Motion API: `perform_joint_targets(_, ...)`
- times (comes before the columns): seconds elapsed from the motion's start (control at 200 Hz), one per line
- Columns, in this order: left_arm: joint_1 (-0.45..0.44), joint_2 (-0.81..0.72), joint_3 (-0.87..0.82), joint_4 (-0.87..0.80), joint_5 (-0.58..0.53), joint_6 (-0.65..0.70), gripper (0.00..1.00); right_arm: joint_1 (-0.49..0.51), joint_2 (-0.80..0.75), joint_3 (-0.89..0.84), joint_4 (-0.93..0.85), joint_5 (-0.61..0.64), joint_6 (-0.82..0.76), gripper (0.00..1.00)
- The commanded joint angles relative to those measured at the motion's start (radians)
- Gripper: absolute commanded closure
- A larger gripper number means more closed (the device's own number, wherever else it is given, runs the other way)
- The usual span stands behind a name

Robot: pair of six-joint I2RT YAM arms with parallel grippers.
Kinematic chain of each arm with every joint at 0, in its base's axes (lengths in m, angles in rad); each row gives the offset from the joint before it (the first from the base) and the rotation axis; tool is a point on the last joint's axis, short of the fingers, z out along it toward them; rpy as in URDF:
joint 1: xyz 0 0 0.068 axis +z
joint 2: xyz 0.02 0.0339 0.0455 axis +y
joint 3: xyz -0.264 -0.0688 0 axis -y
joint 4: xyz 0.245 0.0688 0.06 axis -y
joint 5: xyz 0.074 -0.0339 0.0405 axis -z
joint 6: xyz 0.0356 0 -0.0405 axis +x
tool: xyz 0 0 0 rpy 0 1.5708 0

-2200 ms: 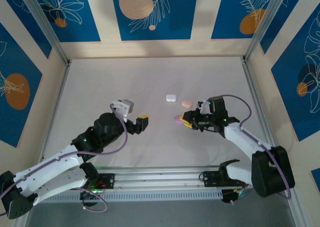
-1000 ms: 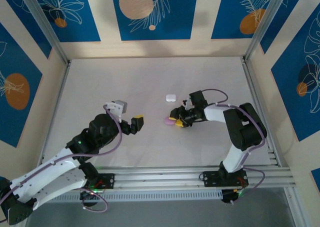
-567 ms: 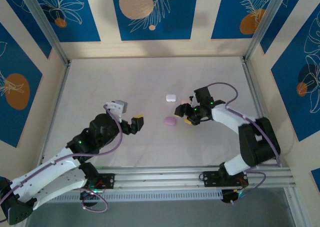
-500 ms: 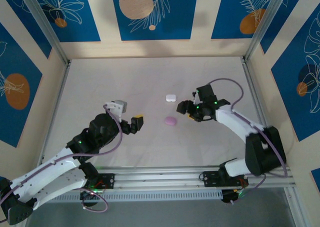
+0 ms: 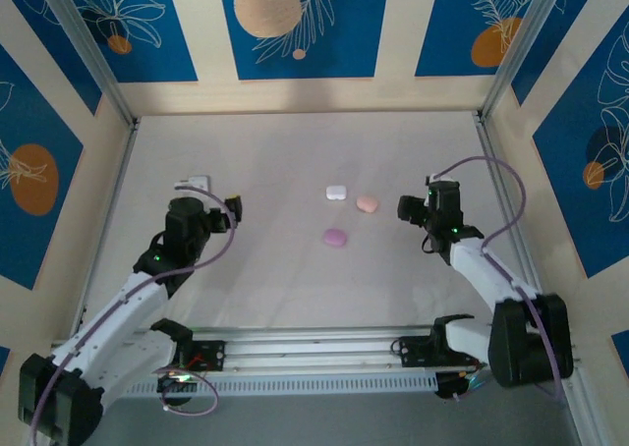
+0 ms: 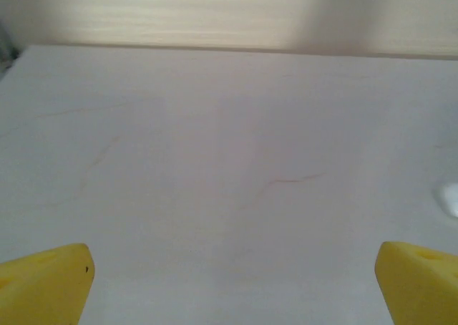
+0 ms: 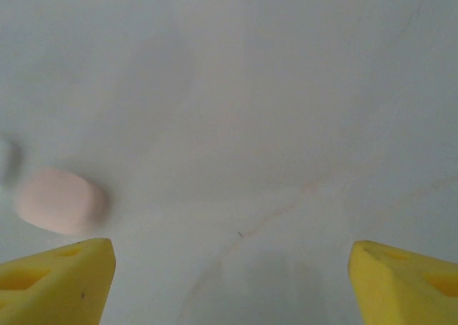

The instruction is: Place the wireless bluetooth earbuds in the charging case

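Three closed pebble-like charging cases lie mid-table: a white one (image 5: 336, 193), a pale pink one (image 5: 367, 203) and a lilac one (image 5: 335, 237). The earbuds are out of view. My right gripper (image 5: 402, 208) is to the right of the pink case and faces it. Its yellow fingertips (image 7: 57, 280) stand wide open with bare table between them, and the pink case (image 7: 61, 201) lies ahead to their left. My left gripper (image 5: 235, 209) is well to the left of the cases, open and empty. The white case (image 6: 449, 198) shows at the right edge of its wrist view.
The pale table (image 5: 295, 151) is walled by a wooden rim with metal posts at the back and sides. The arms' base rail (image 5: 324, 353) runs along the near edge. Faint scratches mark the table surface.
My right gripper let go of the lilac case, opened wide and drew back to the right, uncovering the pink case. My left arm pulled back to the left, away from the cases.
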Motion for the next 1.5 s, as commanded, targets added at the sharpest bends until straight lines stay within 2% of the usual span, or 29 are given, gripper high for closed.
perform_joint_targets(0.0, 0.090, 0.042, -0.032, 0.087, -0.011, 0.050, 0.00, -0.015, 0.057, 0.000, 0.176, -0.038, -0.106, 0.15)
perform_joint_targets(0.175, 0.181, 0.151, -0.054, 0.179, 0.008, 0.087, 0.00, -0.041, 0.181, -0.078, 0.481, -0.129, -0.154, 0.17)
perform_joint_targets(0.25, 0.202, 0.196, -0.068, 0.243, 0.011, 0.120, 0.00, -0.057, 0.218, -0.048, 0.496, -0.202, -0.181, 0.19)
perform_joint_targets(0.325, 0.216, 0.231, -0.071, 0.275, 0.009, 0.154, 0.00, -0.069, 0.257, -0.078, 0.640, -0.266, -0.192, 0.19)
perform_joint_targets(0.4, 0.232, 0.268, -0.075, 0.305, 0.006, 0.177, 0.00, -0.100, 0.314, -0.093, 0.716, -0.304, -0.158, 0.20)
perform_joint_targets(0.445, 0.241, 0.289, -0.079, 0.325, 0.015, 0.189, 0.00, -0.127, 0.296, -0.114, 0.720, -0.360, -0.151, 0.20)
perform_joint_targets(0.545, 0.250, 0.329, -0.100, 0.394, 0.048, 0.207, 0.00, -0.138, 0.342, -0.218, 0.967, -0.443, -0.162, 0.19)
perform_joint_targets(0.605, 0.252, 0.355, -0.116, 0.441, 0.052, 0.207, 0.00, -0.132, 0.315, -0.206, 0.895, -0.442, -0.181, 0.18)
perform_joint_targets(0.65, 0.255, 0.374, -0.126, 0.482, 0.060, 0.215, 0.00, -0.128, 0.334, -0.181, 0.879, -0.409, -0.170, 0.20)
perform_joint_targets(0.695, 0.258, 0.399, -0.144, 0.543, 0.074, 0.228, 0.00, -0.131, 0.327, -0.154, 0.809, -0.356, -0.147, 0.17)
perform_joint_targets(0.71, 0.258, 0.409, -0.151, 0.570, 0.079, 0.235, 0.00, -0.132, 0.328, -0.153, 0.815, -0.347, -0.142, 0.14)
perform_joint_targets(0.725, 0.259, 0.417, -0.160, 0.597, 0.085, 0.241, 0.00, -0.133, 0.332, -0.157, 0.832, -0.348, -0.143, 0.04)
perform_joint_targets(0.74, 0.260, 0.425, -0.166, 0.624, 0.090, 0.246, 0.00, -0.131, 0.333, -0.162, 0.841, -0.345, -0.143, 0.00)
perform_joint_targets(0.835, 0.268, 0.483, -0.228, 0.823, 0.138, 0.271, 0.00, -0.121, 0.332, -0.159, 0.831, -0.322, -0.148, 0.01)
perform_joint_targets(0.94, 0.287, 0.543, -0.236, 0.907, 0.231, 0.296, 0.00, -0.120, 0.331, -0.159, 0.828, -0.324, -0.146, 0.01)
perform_joint_targets(1.085, 0.323, 0.697, -0.273, 1.138, 0.292, 0.274, 0.00, -0.120, 0.331, -0.159, 0.830, -0.323, -0.146, 0.01)
perform_joint_targets(1.156, 0.333, 0.668, -0.270, 1.076, 0.303, 0.262, 0.00, -0.121, 0.331, -0.159, 0.830, -0.321, -0.148, 0.01)
perform_joint_targets(1.201, 0.340, 0.685, -0.259, 1.090, 0.266, 0.243, 0.00, -0.120, 0.330, -0.159, 0.828, -0.321, -0.148, 0.01)
perform_joint_targets(1.261, 0.333, 0.670, -0.219, 0.979, 0.222, 0.238, 0.00, -0.120, 0.331, -0.160, 0.829, -0.320, -0.148, 0.01)
perform_joint_targets(1.496, 0.324, 0.679, -0.239, 1.038, 0.215, 0.251, 0.00, -0.120, 0.331, -0.157, 0.827, -0.321, -0.148, 0.01)
